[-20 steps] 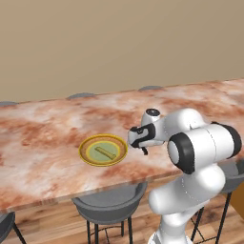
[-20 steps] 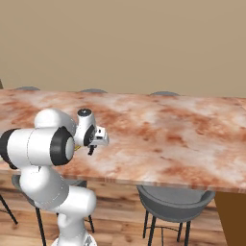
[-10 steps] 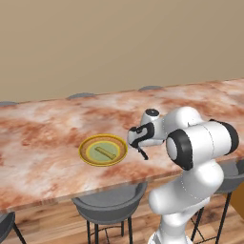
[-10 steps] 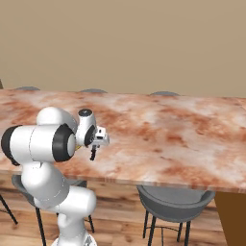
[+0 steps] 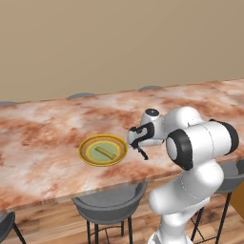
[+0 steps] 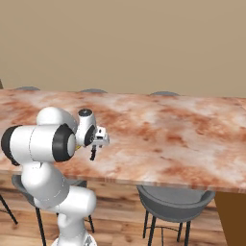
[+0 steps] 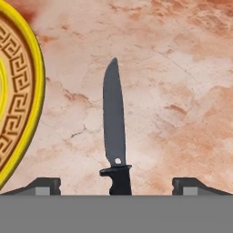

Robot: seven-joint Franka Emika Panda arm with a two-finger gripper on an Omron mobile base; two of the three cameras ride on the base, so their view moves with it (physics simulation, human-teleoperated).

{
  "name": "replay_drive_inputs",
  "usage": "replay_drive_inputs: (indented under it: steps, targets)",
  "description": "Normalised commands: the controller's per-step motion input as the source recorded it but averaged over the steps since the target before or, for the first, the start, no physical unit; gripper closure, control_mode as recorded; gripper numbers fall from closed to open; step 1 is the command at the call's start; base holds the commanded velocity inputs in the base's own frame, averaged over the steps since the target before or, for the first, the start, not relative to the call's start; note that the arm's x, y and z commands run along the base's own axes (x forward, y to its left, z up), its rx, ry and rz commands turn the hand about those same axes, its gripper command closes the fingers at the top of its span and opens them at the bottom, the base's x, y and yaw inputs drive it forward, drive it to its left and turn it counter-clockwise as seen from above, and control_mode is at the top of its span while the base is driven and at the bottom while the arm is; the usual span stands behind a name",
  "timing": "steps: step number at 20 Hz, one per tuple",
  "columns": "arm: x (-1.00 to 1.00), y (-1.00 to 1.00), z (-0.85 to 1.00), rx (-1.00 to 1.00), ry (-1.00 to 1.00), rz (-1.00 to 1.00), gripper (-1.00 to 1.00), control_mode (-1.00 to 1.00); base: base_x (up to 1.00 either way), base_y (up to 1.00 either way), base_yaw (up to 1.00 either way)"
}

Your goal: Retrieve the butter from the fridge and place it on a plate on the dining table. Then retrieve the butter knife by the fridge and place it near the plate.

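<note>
One slim, stiff butter knife [image 7: 114,132] lies beside the plate [image 7: 20,100], released between spread fingertips [image 7: 44,185]; light, best gripped by its handle

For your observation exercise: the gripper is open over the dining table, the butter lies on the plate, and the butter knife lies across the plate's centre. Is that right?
Not quite. The butter knife is not on the plate; the hand view shows it over the bare dining table beside the rim, clear of it, between the open gripper's fingertips. The butter does lie on the plate.
</note>
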Motion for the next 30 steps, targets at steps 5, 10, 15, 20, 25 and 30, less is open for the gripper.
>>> replay_drive_inputs:
  steps: [5,10,15,20,25,30]
  targets:
    - [-0.03,-0.01,0.02,0.00,0.00,-0.01,-1.00,-1.00,0.00,0.00,0.00]
    - [-0.26,-0.09,0.44,0.00,0.00,0.00,-1.00,-1.00,0.00,0.00,0.00]
    - [-0.62,0.00,0.98,0.00,0.00,-0.01,-1.00,-1.00,0.00,0.00,0.00]
    - [-0.72,0.00,1.00,0.00,-0.02,-0.01,-1.00,-1.00,0.00,0.00,0.00]
    - [-0.88,0.00,0.75,0.00,-0.23,0.00,-1.00,-1.00,0.00,0.00,0.00]
    - [-0.90,0.01,0.43,0.00,-0.42,0.01,-1.00,-1.00,0.00,0.00,0.00]
